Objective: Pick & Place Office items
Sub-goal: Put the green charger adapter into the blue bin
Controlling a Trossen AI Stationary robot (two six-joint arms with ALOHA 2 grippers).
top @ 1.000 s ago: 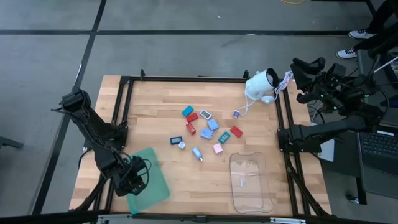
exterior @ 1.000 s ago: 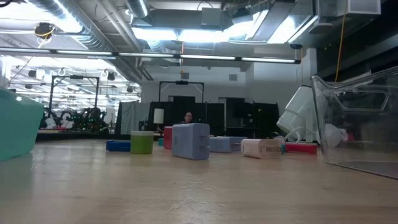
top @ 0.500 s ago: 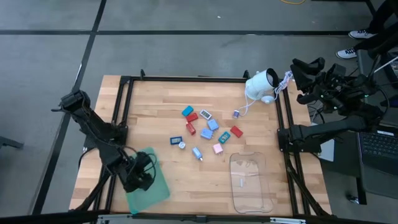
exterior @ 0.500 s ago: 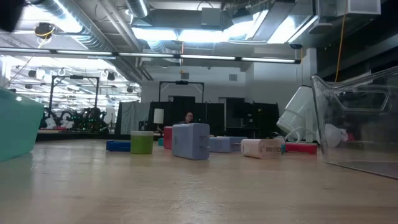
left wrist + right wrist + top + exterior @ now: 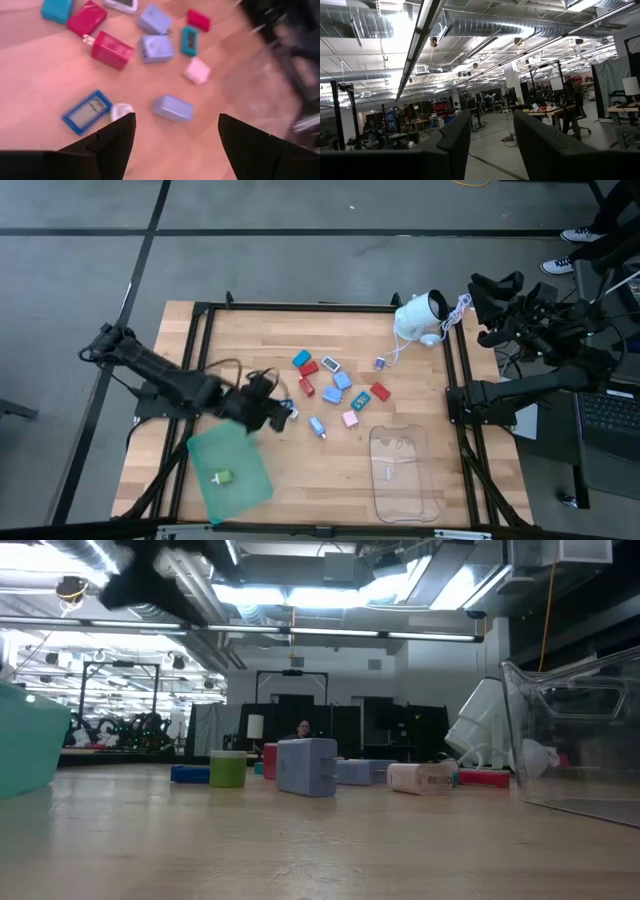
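Observation:
The office items [image 5: 325, 390] lie scattered at the table's middle: small blue, red, pink, teal and light blue pieces, lying flat on the wood. My left gripper [image 5: 270, 412] hovers open at the cluster's left edge. In its wrist view [image 5: 176, 117] a flat blue piece [image 5: 86, 112], a tiny white one [image 5: 121, 110] and a light blue one [image 5: 172, 108] lie below the fingers. One small green piece [image 5: 220, 477] lies in the green tray [image 5: 245, 455]. My right gripper [image 5: 487, 310] waits open, raised beyond the table's right edge, and its wrist view [image 5: 492, 140] looks into the room.
A clear tray [image 5: 403, 498] with a small white piece [image 5: 388, 473] stands at the near right. A white rounded device [image 5: 420, 318] with a cord sits at the far right. A black frame rail [image 5: 300, 307] borders the table. Bare wood lies between the two trays.
My left gripper has risen from over the green tray and swung toward the table's far right, up to the cluster of items, turning as it went. The small green piece now shows lying in the tray where the gripper stood.

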